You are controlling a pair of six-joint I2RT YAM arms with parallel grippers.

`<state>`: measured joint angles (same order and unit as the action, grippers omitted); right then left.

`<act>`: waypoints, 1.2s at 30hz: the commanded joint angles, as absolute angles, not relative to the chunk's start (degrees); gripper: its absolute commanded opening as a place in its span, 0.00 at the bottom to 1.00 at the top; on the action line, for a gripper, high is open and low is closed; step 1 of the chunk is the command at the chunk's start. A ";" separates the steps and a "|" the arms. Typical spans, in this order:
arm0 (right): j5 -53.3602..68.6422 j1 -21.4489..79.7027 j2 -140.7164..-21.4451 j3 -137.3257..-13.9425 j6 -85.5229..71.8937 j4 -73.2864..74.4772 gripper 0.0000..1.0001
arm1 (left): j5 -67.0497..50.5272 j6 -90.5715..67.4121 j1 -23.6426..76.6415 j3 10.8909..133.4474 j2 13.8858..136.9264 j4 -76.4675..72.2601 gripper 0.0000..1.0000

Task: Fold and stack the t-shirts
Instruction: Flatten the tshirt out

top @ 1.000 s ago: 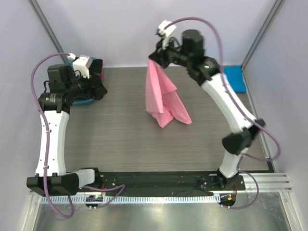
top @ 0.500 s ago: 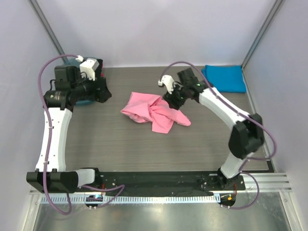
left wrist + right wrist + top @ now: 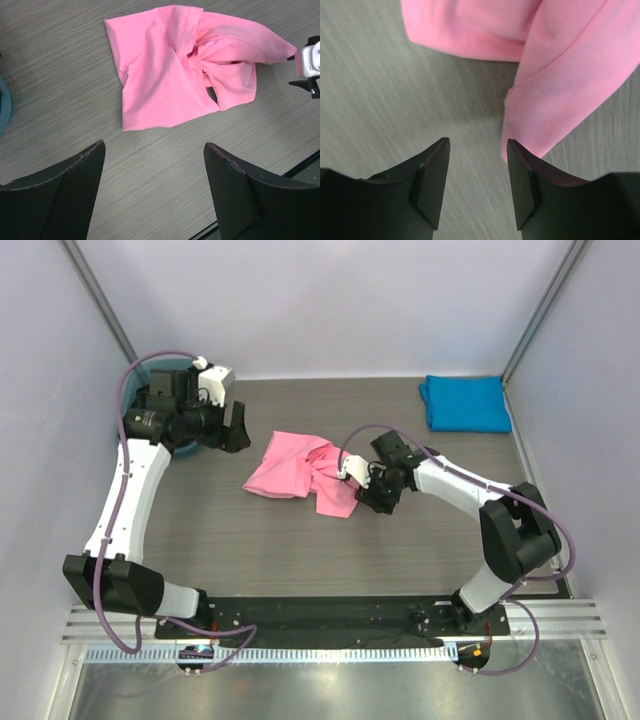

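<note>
Cloth this thin will be light, limp and a little slippery on the wood grain. It should sag from wherever it is pinched and keep no shape of its own. The pink shirt point(image 3: 290, 468) lies bunched at the middle of the worktop point(image 3: 250, 550), well apart from the blue shirt point(image 3: 465, 403), which sits as a neat flat packet in the upper right corner of the top view.

The pink one's long axis runs roughly left to right across the top view, dipping slightly toward the right. Its left half is a fairly flat panel with a clean lower edge. Its right half is twisted into overlapping folds, with one tongue of fabric reaching out to the right. I cannot tell which end is collar and which is hem.

The right tool point(image 3: 476, 150) is low over the worktop just beside that right-hand tongue, its fingers spread and holding nothing — the pink edge lies close by the right finger. The left tool point(image 3: 154, 145) hangs high up, off to the left of the shirt, fingers wide apart and bare.

Judging from this, the best holds are the two corners of the flat left panel, or one seam edge per tool — a grip in the twisted middle would likely only lift a knot.
</note>
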<state>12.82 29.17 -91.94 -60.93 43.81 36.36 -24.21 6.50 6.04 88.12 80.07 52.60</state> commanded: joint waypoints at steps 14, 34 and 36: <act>-3.42 29.18 -101.95 -60.82 42.89 15.39 0.39 | -18.98 10.91 19.95 86.04 91.03 50.63 0.81; -3.78 29.09 -93.34 -59.77 41.05 16.35 0.01 | -10.03 10.19 27.59 116.63 124.27 48.52 0.82; -3.87 29.09 -92.99 -59.68 40.96 16.26 0.01 | -8.18 10.28 28.39 117.77 126.29 48.26 0.80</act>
<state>-2.96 29.12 -95.85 -60.05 41.65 17.28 -11.79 9.52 27.31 115.18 123.96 49.50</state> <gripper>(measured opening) 0.045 0.809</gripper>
